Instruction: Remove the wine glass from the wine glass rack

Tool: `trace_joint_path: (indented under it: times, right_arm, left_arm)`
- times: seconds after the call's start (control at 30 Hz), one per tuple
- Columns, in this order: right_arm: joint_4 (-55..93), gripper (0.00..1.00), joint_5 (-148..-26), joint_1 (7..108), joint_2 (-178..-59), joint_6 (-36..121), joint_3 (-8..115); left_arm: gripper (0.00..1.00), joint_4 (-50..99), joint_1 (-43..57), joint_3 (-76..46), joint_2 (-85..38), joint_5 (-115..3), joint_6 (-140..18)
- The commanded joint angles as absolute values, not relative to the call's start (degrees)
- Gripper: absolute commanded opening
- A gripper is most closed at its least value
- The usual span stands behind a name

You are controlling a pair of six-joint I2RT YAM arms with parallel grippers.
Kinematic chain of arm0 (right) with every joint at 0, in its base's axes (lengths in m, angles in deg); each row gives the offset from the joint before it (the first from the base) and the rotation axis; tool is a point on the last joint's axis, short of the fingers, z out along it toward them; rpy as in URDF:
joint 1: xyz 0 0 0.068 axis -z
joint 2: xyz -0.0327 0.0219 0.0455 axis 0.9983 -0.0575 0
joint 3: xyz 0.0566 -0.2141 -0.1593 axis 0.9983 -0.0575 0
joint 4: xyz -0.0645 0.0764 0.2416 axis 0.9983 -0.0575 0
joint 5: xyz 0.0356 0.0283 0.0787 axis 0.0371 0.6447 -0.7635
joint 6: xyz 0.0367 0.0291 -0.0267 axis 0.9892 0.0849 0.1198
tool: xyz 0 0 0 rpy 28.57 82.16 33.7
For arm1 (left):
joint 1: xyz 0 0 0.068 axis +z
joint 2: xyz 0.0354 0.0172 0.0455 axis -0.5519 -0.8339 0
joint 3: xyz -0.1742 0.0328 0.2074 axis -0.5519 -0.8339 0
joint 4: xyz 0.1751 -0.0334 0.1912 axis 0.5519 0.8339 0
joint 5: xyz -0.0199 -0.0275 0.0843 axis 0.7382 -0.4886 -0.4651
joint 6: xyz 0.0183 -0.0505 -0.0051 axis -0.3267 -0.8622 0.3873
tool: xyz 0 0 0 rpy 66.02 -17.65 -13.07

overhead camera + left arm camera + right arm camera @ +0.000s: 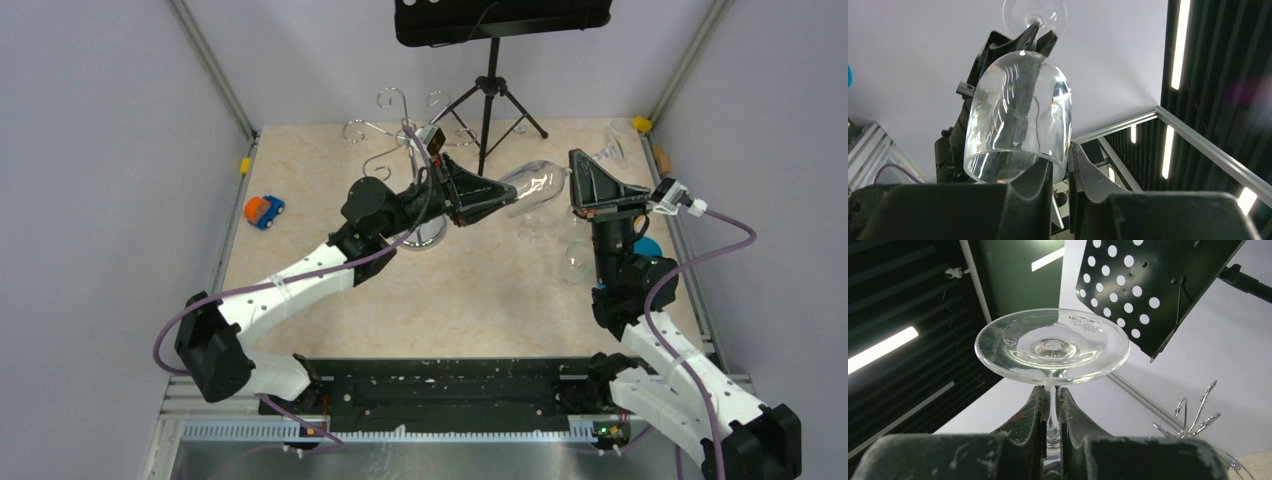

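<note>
From above, we see the wine glass [535, 185] lying on its side in the air over the worktop [480, 300], between the two arms. Its mouth faces the left gripper [497, 195] and its stem points at the right gripper [573, 182]. The glass is off the rack [400, 132], which stands just behind the left arm, its curled chrome hooks bare. A black tripod stand [488, 110] rises at the back, a toy car [264, 211] sits near the left edge, and another glass [612, 148] is near the back right corner.

In the left wrist view, the bowl of the wine glass [1018, 120] fills the middle of the picture. The left gripper [1061, 182] stands narrow, and the rim of the bowl dips into the slim gap. We cannot tell whether the pads press on it. Beyond the bowl, the right gripper [1037, 36] clasps the stem just under the foot.

In the right wrist view, the right gripper [1054, 407] is pinched tight on the thin stem, and the round foot of the wine glass [1052, 347] spreads just above the fingertips. A black perforated plate [1148, 285] hangs at the upper right, and the hooks of the rack [1193, 414] show at the lower right, well apart from the glass.
</note>
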State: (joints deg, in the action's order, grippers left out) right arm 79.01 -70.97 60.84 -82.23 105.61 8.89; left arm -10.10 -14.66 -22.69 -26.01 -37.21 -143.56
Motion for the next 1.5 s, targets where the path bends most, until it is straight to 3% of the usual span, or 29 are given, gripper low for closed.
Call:
trace_joint_path:
  times: [0.0, 0.27, 0.33, 0.5, 0.83, 0.97, 1.17, 1.47]
  right_arm:
    - [82.0, 0.0, -72.2, 60.06, -81.8, 106.28, 8.22]
    - [81.02, 0.0, -72.91, 60.03, -81.59, 106.11, 7.99]
    - [80.46, 0.0, -73.43, 60.07, -81.3, 105.17, 8.06]
    - [75.58, 0.0, -74.56, 59.99, -79.03, 102.72, 9.32]
    - [67.76, 0.46, -73.25, 59.98, -74.0, 102.2, 8.77]
    - [67.67, 0.58, -76.04, 59.98, -72.83, 104.16, 7.07]
    - [61.32, 0.62, -77.43, 59.98, -67.59, 108.18, 3.9]
    - [30.8, 0.63, -82.35, 59.98, -57.32, 105.59, 7.47]
  left_arm:
    - [0.12, -19.03, -15.19, -19.33, -27.15, -38.57, -145.82]
    - [0.06, -17.04, -15.19, -18.08, -27.68, -39.09, -144.09]
    - [0.0, -16.31, -15.23, -18.04, -27.52, -39.41, -143.52]
    - [0.0, -13.76, -15.2, -17.4, -26.97, -39.99, -140.16]
    - [0.0, -6.32, -15.05, -16.89, -23.19, -46.14, -126.63]
    - [0.0, -3.12, -14.63, -15.91, -21.85, -47.8, -120.62]
    - [0.0, 7.77, -14.36, -12.81, -20.15, -49.2, -108.44]
    - [0.0, 27.87, -14.36, -6.41, -20.4, -49.54, -89.73]
